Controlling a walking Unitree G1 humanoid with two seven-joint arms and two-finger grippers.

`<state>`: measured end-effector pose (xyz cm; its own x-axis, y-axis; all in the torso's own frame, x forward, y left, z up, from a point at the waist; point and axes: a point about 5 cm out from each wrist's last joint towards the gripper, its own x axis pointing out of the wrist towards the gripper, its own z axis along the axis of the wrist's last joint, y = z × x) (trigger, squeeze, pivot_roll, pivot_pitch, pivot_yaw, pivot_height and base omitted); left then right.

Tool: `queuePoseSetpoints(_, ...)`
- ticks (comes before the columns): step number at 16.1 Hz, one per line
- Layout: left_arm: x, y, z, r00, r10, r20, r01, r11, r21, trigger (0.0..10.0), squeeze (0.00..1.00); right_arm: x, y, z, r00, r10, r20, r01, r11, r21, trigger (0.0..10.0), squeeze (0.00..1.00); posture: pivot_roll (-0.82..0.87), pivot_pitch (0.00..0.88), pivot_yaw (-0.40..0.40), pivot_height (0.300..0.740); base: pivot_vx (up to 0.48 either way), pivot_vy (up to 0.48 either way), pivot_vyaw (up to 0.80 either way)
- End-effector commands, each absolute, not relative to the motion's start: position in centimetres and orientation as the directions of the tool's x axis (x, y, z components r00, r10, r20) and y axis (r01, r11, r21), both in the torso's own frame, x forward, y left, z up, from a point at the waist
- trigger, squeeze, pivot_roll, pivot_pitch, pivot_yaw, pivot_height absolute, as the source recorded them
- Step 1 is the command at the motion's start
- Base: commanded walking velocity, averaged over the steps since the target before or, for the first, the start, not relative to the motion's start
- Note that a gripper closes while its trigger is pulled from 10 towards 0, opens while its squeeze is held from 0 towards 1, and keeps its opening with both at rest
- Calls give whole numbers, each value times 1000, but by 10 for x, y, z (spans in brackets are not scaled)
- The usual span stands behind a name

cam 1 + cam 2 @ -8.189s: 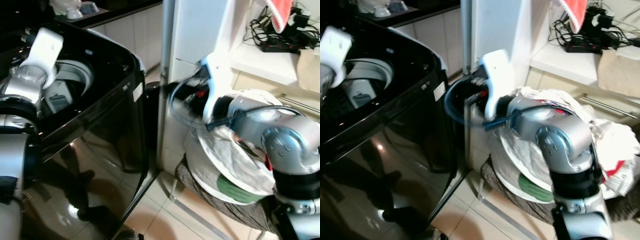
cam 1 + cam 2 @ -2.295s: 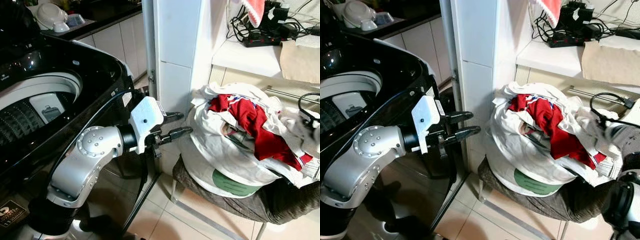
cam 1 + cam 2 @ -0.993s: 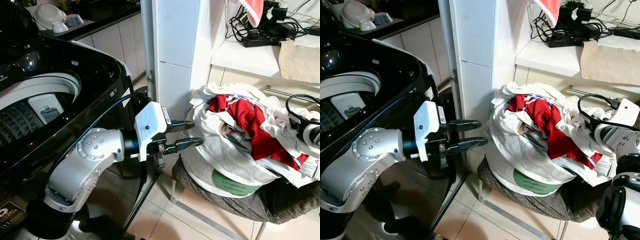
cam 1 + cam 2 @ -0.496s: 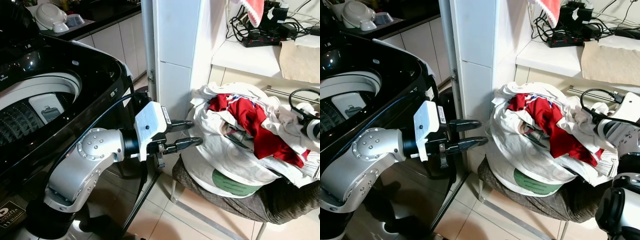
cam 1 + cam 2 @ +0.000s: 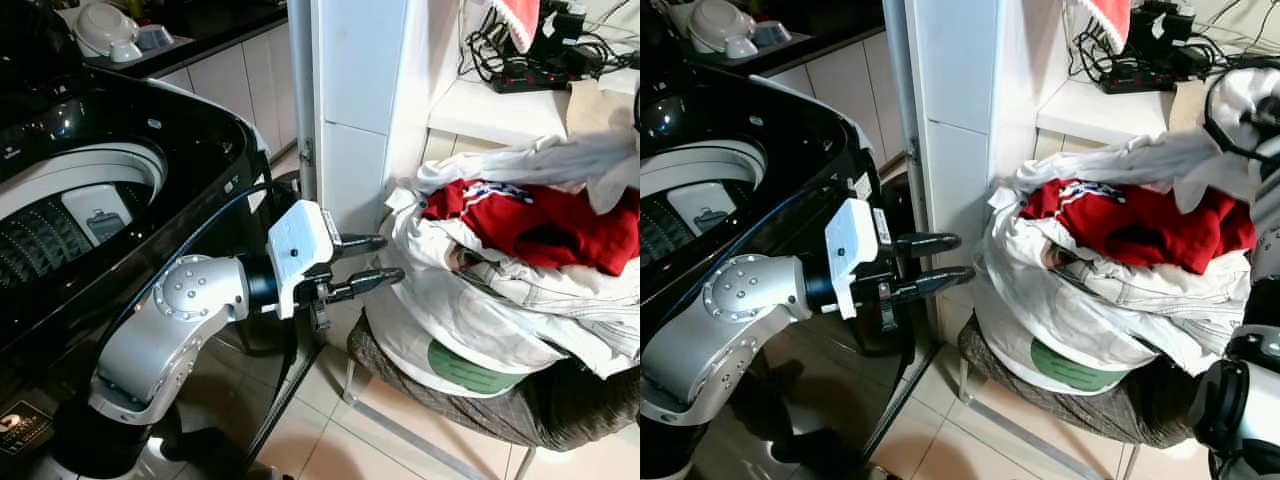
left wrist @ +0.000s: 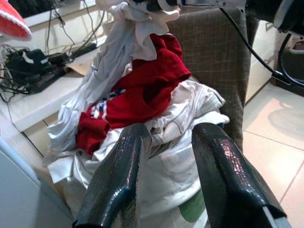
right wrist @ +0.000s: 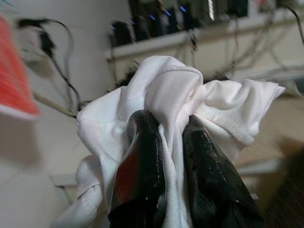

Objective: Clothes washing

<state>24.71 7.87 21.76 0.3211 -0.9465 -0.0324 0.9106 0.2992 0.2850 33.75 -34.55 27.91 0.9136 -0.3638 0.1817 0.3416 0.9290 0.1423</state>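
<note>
A heap of laundry [image 5: 480, 300] sits on a brown checked chair [image 5: 470, 412], with a red garment [image 5: 520, 215] near its top. My right gripper [image 7: 173, 156] is shut on a bunched white garment [image 7: 166, 90]. That white garment [image 5: 1140, 160] stretches up from the heap toward the upper right. My left gripper [image 5: 388, 258] is open and level beside the heap's left side, with nothing between its fingers [image 6: 213, 161]. The black top-loading washing machine [image 5: 200, 130] stands at the left with its drum [image 5: 60, 215] uncovered.
A white pillar [image 5: 360, 110] stands between the washer and the chair. Behind the heap, a shelf [image 5: 1110, 100] carries a power strip [image 5: 530, 75] and tangled cables. Bowls [image 5: 105, 25] sit on a dark counter at the back left. Tiled floor lies below.
My right gripper has risen to the upper right, drawing the white garment up off the heap. The left gripper has moved from the washer to the heap's left side and is open.
</note>
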Motion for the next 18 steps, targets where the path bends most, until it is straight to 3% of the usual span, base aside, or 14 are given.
queuePoseSetpoints(1,251,82,223,350,-937,-16,892,328,312,10000,0,339,-326,317,907,-251,339,232,968,97,0,0,-19,0,45,740,0,0,0)
queuePoseSetpoints(2,251,82,223,354,-935,-13,888,331,319,10000,0,340,-320,322,910,-214,355,207,977,59,0,0,-19,0,45,740,0,0,0)
queuePoseSetpoints(3,252,82,223,360,-933,-15,881,334,335,10000,0,345,-314,317,948,-173,267,205,974,-98,0,0,-21,0,43,740,0,0,0)
queuePoseSetpoints(5,252,81,222,355,-935,-15,884,331,331,10000,0,346,-326,298,953,-259,155,280,950,-139,2078,0,-22,0,41,740,0,0,0)
queuePoseSetpoints(6,251,79,222,352,-936,-13,885,329,329,10000,0,344,-339,273,941,-335,45,338,932,-128,8078,0,-21,0,40,740,0,0,0)
queuePoseSetpoints(7,250,78,221,349,-937,-13,887,326,328,10000,0,341,-347,248,929,-366,-58,355,924,-142,10000,0,-18,0,42,740,0,0,0)
queuePoseSetpoints(8,250,78,221,347,-938,-13,887,324,329,10000,0,339,-349,236,924,-368,-104,352,925,-142,10000,455,-15,0,42,740,0,0,0)
queuePoseSetpoints(9,250,79,221,346,-938,-13,887,323,330,10000,0,336,-351,224,916,-375,-142,358,924,-132,10000,1000,-12,0,44,740,0,0,0)
queuePoseSetpoints(13,250,79,222,341,-940,-17,888,316,334,10000,0,335,-352,220,911,-385,-149,370,922,-116,10000,1000,-14,0,50,740,0,0,0)
queuePoseSetpoints(14,251,79,222,341,-940,-17,888,316,335,10000,0,336,-351,222,914,-382,-136,372,923,-94,0,1000,-13,0,50,740,0,0,0)
queuePoseSetpoints(15,251,79,223,343,-939,-12,885,319,338,10000,0,339,-347,229,930,-356,-96,352,934,-56,0,0,-12,0,50,740,0,0,0)
queuePoseSetpoints(18,264,80,234,430,-901,58,830,420,368,10000,0,347,-322,269,978,-196,68,197,980,5,0,0,-13,0,48,740,0,0,0)
